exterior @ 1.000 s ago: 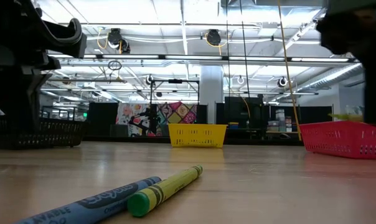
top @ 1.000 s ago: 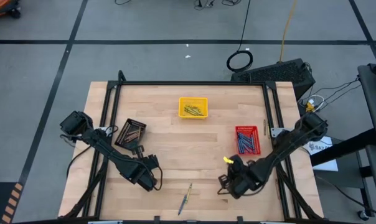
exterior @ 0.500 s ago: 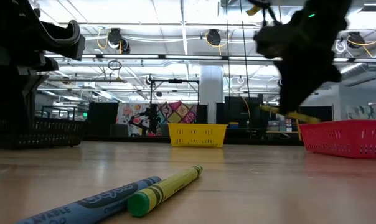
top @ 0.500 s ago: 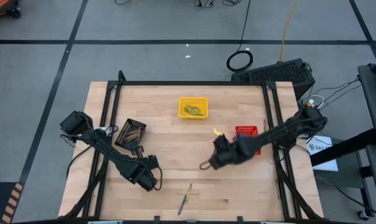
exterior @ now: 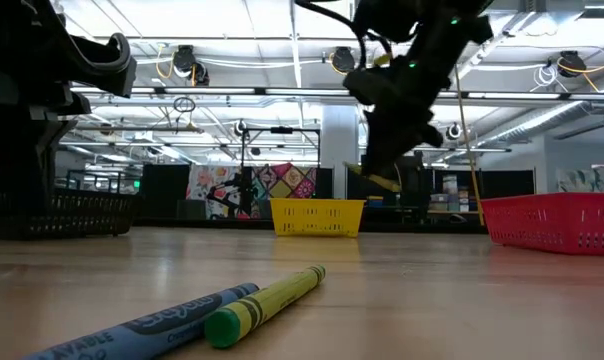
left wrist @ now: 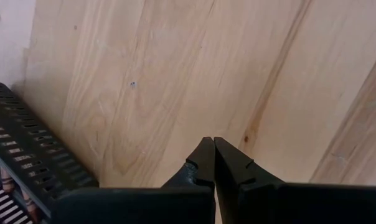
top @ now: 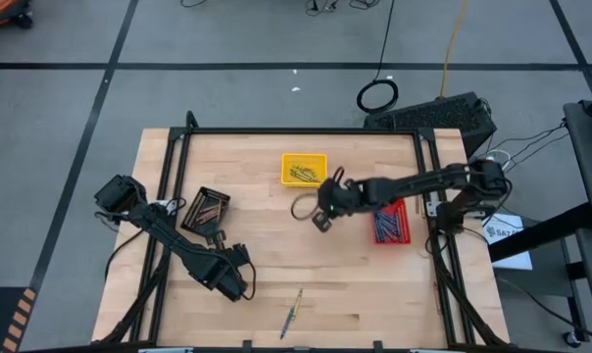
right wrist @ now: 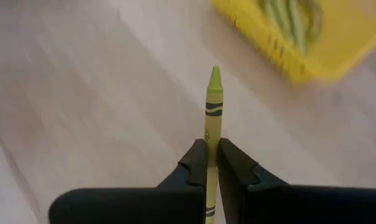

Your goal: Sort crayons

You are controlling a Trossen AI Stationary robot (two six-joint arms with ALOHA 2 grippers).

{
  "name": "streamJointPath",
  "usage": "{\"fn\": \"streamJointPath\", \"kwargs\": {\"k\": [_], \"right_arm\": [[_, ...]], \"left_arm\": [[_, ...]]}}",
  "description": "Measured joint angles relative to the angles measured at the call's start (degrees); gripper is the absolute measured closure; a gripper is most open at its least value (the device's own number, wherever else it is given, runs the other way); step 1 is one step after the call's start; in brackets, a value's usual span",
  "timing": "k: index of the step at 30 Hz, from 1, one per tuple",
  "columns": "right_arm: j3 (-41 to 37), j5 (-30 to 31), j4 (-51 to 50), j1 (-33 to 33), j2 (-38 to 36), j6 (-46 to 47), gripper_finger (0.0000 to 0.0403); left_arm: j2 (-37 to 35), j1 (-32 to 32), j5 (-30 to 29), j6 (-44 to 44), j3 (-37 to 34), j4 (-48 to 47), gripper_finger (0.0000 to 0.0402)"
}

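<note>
At the near edge of the bench (top: 247, 245) two crayons lie loose side by side, a blue crayon (exterior: 147, 325) and a yellow-green crayon (exterior: 267, 303) touching it, neither moved over the last second. Just beyond them on the left, the left claw (left wrist: 211, 163) rests low over bare wood with its fingers pressed together on nothing, beside the black tray (top: 206, 208), where it has stayed throughout. Farther in, the right claw (top: 322, 211) has swung from the bench's near right, past the red tray (top: 388, 221) of blue crayons, to hover near the yellow tray (top: 304, 169); its fingers are clamped on a third crayon, the held yellow-green crayon (right wrist: 211, 124), whose tip juts out toward that tray. That tray already holds like-coloured sticks, so this looks like a carry close to its drop, with a short reach left before release; the two near crayons would remain to sort
</note>
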Motion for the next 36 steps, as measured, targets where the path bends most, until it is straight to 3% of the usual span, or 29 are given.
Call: {"fn": "streamJointPath", "kwargs": {"k": [8, 15, 21, 36], "right_arm": [[0.02, -5.89, 11.09, -9.09, 0.00, -8.49, 0.0403], [0.02, -6.33, 13.68, -16.77, 0.00, -12.40, 0.0403], [0.02, -11.19, 18.45, -22.78, 1.38, -13.42, 0.0403], [0.04, -16.87, 19.49, -24.33, 8.54, -13.57, 0.0403]], "left_arm": [[0.00, 0.04, 0.02, 0.00, 0.00, 0.00, 0.0402], [0.00, 1.63, 0.04, -1.27, 0.00, -0.13, 0.0402], [0.00, 3.79, -0.35, -1.25, 0.00, -0.02, 0.0402], [0.00, 9.73, -0.59, -2.64, -0.02, 0.13, 0.0402]]}}
